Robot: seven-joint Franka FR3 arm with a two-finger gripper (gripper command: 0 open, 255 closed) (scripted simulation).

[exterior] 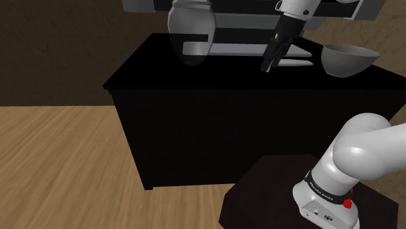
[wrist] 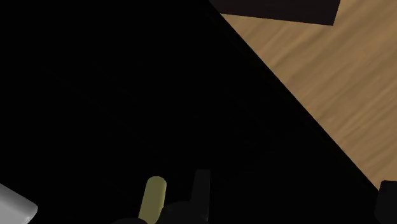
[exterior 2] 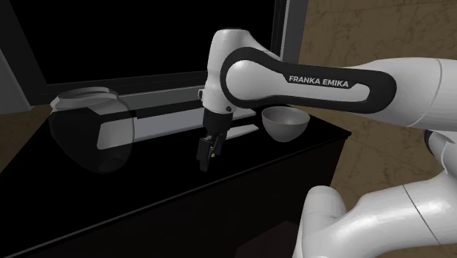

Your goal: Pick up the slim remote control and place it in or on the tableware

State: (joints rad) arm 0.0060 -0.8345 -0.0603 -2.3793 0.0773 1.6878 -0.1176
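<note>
Cannot tell whether the fingers (wrist: 389, 203) clasp the yellowish slim remote (wrist: 153, 198)

You are looking down on a flat black surface (wrist: 127, 95) that takes up most of what you see. Its straight edge runs on a diagonal. Past that edge, at two o'clock from the surface's middle, lies a light wooden floor (wrist: 331, 83) with a visible grain. At eleven o'clock from the floor patch, a dark brown slab (wrist: 280, 9) with straight edges meets the wood. Over the black surface stands a short olive-yellow stick (wrist: 154, 193) with a rounded end. Just beside it, at three o'clock, rises a narrow black shape (wrist: 201, 189), hard to separate from the black behind it. Well apart at nine o'clock shows the corner of a pale grey object (wrist: 13, 207).
</note>
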